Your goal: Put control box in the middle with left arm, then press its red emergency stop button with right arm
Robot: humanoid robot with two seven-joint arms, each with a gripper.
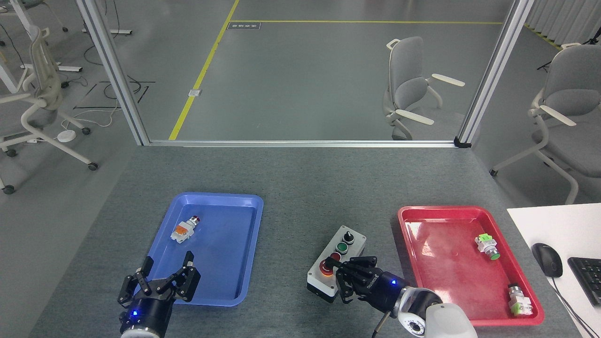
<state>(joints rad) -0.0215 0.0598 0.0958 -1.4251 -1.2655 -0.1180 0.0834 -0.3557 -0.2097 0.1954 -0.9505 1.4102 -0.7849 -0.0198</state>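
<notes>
1. Centrally, in the head view, the control box (336, 261) is recorded on the dark-grey table top (300, 183), between the blue tray (244, 263) and the red tray (413, 225), touching neither. It lies at a slant, its black knob at the far end and its large button at the near end.
2. The red emergency stop button (325, 266) is listed at the box's near end, partly covered by dark fingertips.
3. The right gripper (350, 277) is entered at the box's near right corner; its fingers are drawn together, with one tip laid on the red mushroom head. Nothing is grasped.
4. The left gripper (162, 281) is noted at the near left, over the near edge of the blue tray. Its fingers are spread apart and nothing is held.
5. A loose white-and-orange push-button part (184, 228) is logged inside the blue tray, toward its far left.
6. Two loose green-marked button parts are logged in the red tray: one (486, 246) at the far right, one (518, 299) at the near right corner.
7. A mouse (547, 259) and a keyboard (587, 278) are noted on a white desk (554, 225) at the right edge.
</notes>
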